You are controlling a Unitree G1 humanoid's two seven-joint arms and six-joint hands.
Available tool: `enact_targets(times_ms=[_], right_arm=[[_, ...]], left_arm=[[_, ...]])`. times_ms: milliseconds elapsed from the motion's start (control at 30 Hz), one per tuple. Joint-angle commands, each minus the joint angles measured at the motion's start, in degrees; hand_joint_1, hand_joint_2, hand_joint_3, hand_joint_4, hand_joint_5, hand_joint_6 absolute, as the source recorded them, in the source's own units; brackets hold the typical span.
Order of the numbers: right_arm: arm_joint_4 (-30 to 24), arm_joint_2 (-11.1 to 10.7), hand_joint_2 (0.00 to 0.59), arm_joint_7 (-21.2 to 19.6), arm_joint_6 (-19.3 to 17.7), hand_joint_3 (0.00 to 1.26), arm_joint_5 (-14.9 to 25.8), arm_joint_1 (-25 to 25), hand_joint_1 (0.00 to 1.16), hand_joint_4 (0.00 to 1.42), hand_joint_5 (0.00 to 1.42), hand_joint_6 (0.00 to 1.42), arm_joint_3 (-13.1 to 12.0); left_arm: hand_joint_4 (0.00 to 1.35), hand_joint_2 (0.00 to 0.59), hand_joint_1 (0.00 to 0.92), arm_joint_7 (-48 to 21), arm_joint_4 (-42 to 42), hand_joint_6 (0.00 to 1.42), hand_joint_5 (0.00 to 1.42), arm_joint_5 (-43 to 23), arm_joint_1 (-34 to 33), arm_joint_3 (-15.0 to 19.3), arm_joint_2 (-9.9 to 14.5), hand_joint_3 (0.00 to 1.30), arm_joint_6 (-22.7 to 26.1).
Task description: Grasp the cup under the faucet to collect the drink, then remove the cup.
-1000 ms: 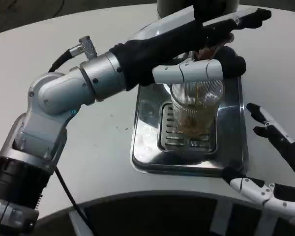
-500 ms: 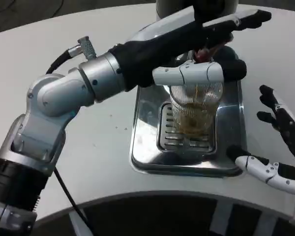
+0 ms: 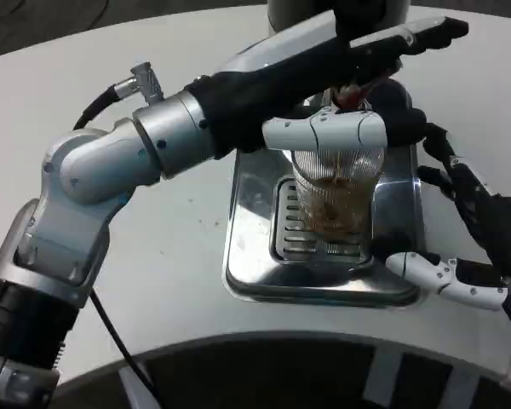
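While the drink runs, the scene reads as follows.

Cup: the clear ribbed cup (image 3: 336, 192) stands upright on the slotted grate (image 3: 302, 230) of the drip tray, under the faucet, which the left hand hides; it is partly filled with foamy brown drink.
Drip tray: the steel drip tray (image 3: 255, 213) lies on the white tabletop (image 3: 179, 281), its rim bright.
Left hand: the left hand (image 3: 358, 81) reaches across from the picture's left, above and behind the cup; a white-and-black finger crosses the view of the cup's rim, and the fingers (image 3: 324, 132) do not hold the cup, though whether they press on it cannot be told.
Right hand: the right hand (image 3: 468, 234) is just beside the tray's right edge, fingers spread apart and holding nothing, the thumb lying near the tray's front corner.
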Motion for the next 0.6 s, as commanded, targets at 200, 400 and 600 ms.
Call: enact_targets(times_ms=[200,400,600], right_arm=[[6.3,0.0,0.221,-2.3,-4.7,0.0,-0.2,-3.6,0.84,0.0,0.09,0.0,1.9],[11.1,0.1,0.212,-3.9,-6.3,0.0,0.2,-7.0,0.86,0.0,0.09,0.0,1.9],[14.7,0.2,0.212,-3.9,-7.4,0.0,0.7,-9.5,0.87,0.0,0.09,0.0,2.6]], left_arm=[[0.0,0.089,0.0,-2.6,-1.2,0.07,0.05,1.3,2.3,-2.0,1.3,0.07,1.0],[0.0,0.09,0.0,-2.9,-2.1,0.07,0.05,1.1,2.3,-1.9,1.8,0.07,1.4],[0.0,0.091,0.0,-3.0,-2.3,0.07,0.05,1.0,2.2,-1.8,2.1,0.08,1.7]])
